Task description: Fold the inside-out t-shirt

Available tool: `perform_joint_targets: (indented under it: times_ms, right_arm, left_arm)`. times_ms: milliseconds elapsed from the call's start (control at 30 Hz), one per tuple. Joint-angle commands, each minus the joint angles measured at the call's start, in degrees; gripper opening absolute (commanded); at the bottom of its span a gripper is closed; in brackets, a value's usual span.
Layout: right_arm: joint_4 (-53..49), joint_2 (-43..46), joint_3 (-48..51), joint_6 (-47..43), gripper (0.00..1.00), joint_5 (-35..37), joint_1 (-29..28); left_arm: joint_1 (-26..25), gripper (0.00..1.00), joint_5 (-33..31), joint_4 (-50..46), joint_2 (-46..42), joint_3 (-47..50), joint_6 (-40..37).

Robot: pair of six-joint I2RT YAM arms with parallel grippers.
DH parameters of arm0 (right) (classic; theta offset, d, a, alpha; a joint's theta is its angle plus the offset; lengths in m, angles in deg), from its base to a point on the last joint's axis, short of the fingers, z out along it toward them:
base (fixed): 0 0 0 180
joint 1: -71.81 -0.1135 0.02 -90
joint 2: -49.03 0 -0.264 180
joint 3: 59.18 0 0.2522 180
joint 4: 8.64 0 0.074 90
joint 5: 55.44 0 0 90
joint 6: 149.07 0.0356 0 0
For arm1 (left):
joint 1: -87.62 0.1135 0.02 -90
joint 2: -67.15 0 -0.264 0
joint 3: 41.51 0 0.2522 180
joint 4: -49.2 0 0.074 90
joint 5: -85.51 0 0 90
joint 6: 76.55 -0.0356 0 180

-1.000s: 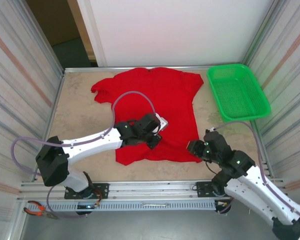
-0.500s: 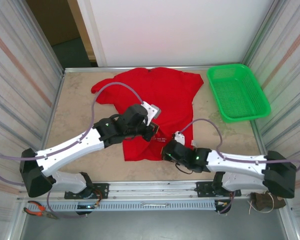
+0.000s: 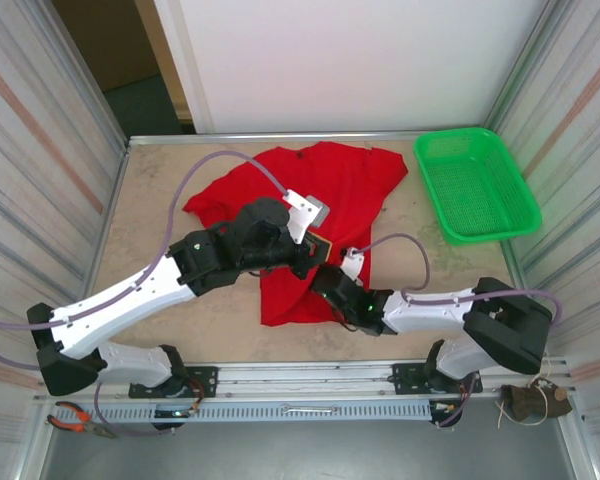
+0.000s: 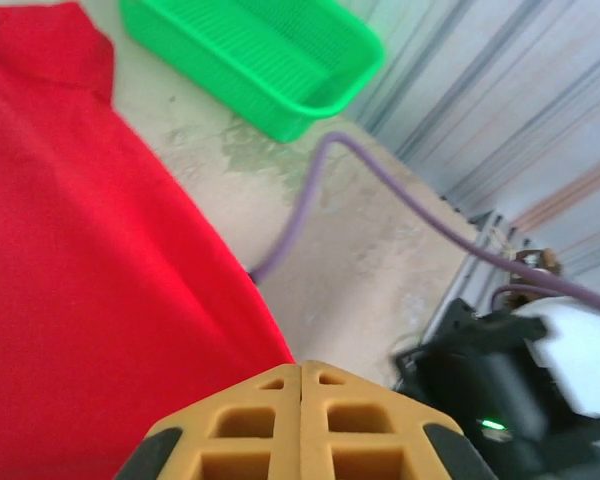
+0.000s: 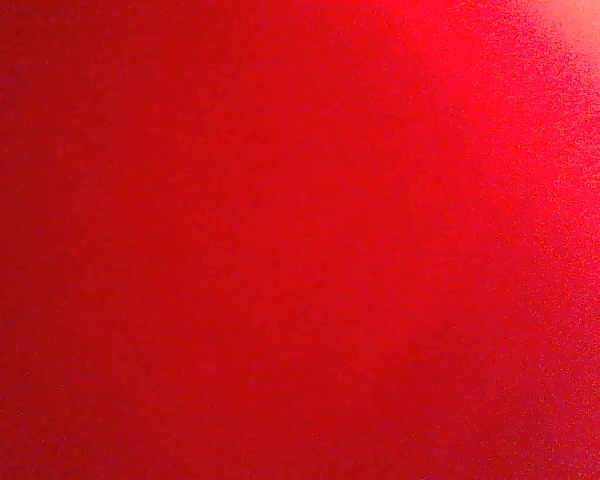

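Two arms on one garment; table (image 3: 170, 215) carries t-shirt (image 3: 330, 185) flat at centre, long axis collar-far to hem-near; bulk of cloth lies left of both jaws; left gripper (image 3: 318, 247) pinched shut, tips at t-shirt's right edge, grip on cloth not confirmable; right gripper (image 3: 325, 280) closed on cloth near hem, lens smothered red; right nearer hem, fold likely swings leftward across axis.

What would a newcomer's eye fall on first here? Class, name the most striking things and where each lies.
The bright red t-shirt spread across the middle of the table catches the eye first. Next comes the vivid green basket at the table's far right corner. In the left wrist view, the orange fingers pressed together beside the shirt's edge also stand out.
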Motion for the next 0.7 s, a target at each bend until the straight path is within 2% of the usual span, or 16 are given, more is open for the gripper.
perform_joint_targets:
  times_ms: [0, 133, 233, 400, 567, 667]
  right_arm:
    - [5.1, -2.8, -3.1, -3.8, 0.00, -1.0, 3.0]
    - [7.8, -7.2, -5.0, -2.7, 0.00, -4.2, 6.3]
    - [8.8, -10.9, -6.9, 0.0, 0.00, -4.5, 6.0]
    - [7.6, -13.7, -7.4, 2.1, 0.00, 2.1, -0.7]
    - [0.8, -13.3, -7.0, 8.2, 0.00, 11.1, -8.6]
    - [-2.6, -15.7, -9.7, 9.2, 0.00, 11.3, -9.5]
  left_arm:
    - [-2.6, 0.00, 1.7, 0.6, -0.6, -4.3, 1.1]
    - [-5.4, 0.00, 1.2, 1.7, 0.9, -8.1, 1.0]
    - [-5.6, 0.00, 1.5, 2.0, 2.6, -10.4, 0.9]
    - [-5.6, 0.00, -0.3, 0.7, 5.1, -11.9, 0.1]
    - [-5.5, 0.00, -0.8, 1.4, 5.6, -10.7, 0.1]
    - [-5.6, 0.00, 0.0, 2.0, 5.8, -10.4, 0.4]
